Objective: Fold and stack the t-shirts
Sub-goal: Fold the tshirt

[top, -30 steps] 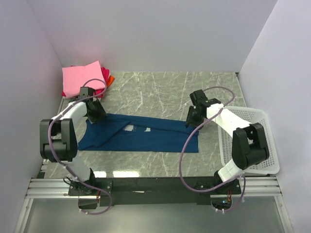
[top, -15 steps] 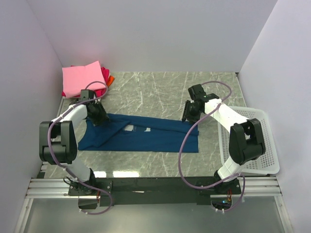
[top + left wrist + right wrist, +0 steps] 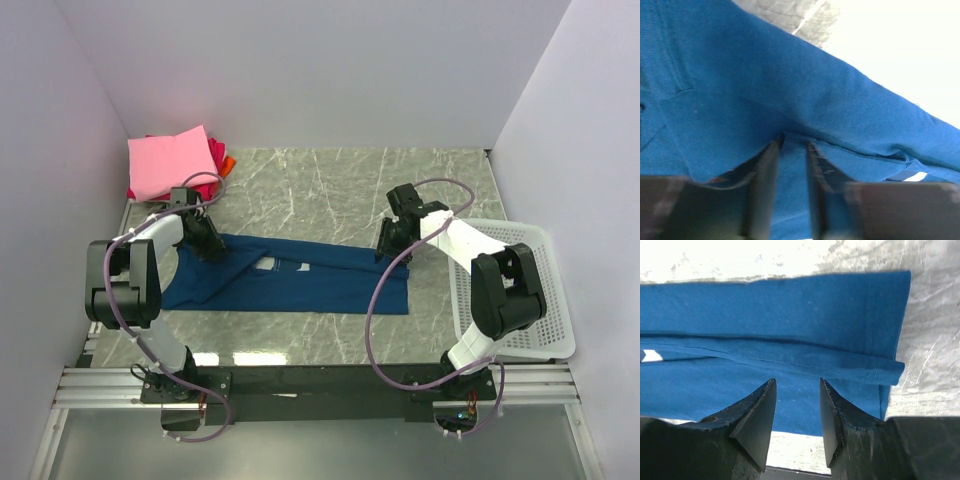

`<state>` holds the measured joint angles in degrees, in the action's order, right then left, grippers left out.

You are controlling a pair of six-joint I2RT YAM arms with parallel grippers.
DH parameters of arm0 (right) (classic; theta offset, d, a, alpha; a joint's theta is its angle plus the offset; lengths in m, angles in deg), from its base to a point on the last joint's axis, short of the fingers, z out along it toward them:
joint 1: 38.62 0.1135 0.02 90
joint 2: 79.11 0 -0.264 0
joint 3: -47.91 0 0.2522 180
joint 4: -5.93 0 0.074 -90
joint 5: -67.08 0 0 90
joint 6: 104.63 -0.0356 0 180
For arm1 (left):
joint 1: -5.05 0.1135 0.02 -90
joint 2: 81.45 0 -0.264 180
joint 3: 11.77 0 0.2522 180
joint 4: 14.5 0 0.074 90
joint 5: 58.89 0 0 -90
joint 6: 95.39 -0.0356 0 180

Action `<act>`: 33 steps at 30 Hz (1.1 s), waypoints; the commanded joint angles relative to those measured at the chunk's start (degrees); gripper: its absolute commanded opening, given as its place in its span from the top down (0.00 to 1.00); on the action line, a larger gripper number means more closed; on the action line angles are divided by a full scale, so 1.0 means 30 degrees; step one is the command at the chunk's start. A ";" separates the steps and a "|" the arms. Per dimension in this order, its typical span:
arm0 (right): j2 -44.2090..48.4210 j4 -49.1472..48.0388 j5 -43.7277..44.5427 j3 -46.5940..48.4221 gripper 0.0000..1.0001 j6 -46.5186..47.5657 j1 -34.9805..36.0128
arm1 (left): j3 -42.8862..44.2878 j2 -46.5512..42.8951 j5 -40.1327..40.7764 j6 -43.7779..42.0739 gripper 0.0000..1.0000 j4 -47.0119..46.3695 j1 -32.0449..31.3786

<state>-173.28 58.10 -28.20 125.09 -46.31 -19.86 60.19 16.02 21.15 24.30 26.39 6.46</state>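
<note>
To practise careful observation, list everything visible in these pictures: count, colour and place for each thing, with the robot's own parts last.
dark blue cloth t-shirt: one, dark blue, spread lengthwise across the middle of the table, partly folded
pink folded cloth shirt: one, pink, far left corner, on top of the pile
magenta-red folded shirt: one, magenta-red, showing at the pink one's right edge
orange folded shirt: one, orange, a small corner showing beside the magenta-red one
white plastic mesh basket: one, white, right edge of the table
grey marble-patterned table: one, grey with white veins
purple cables: two, one looped along each arm
left gripper: black, closing over the t-shirt's left end
right gripper: black, open over the t-shirt's right end
</note>
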 commanded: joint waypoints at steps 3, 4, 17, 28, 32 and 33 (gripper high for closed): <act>0.1097 -0.0324 0.0060 -0.0075 0.53 -0.0162 0.0132 | 0.0466 0.0029 -0.0695 0.0034 0.78 -0.0608 -0.0148; 0.1126 -0.0295 0.0089 -0.0046 0.53 -0.0133 0.0132 | 0.0523 -0.0029 -0.0695 0.0063 0.80 -0.0579 -0.0148; 0.0717 -0.0178 -0.0174 0.0365 0.53 0.0482 0.0103 | -0.0440 -0.2664 -0.1574 0.0385 1.00 0.0065 -0.1201; 0.1594 -0.0236 -0.0379 -0.0836 0.53 0.0541 0.0219 | -0.2492 -0.5974 -0.2479 0.0094 1.00 0.1238 -0.1582; 0.1976 -0.0265 -0.0379 -0.1421 0.53 0.0454 0.0308 | -0.3078 -0.6737 -0.2658 -0.0112 1.00 0.1764 -0.2138; 0.2121 -0.0265 -0.0379 -0.1509 0.53 0.0453 0.0366 | -0.3109 -0.7028 -0.2687 -0.0170 1.00 0.1852 -0.2198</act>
<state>-170.18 57.80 -29.05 121.55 -45.20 -19.62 51.53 -1.86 15.25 24.78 30.44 0.86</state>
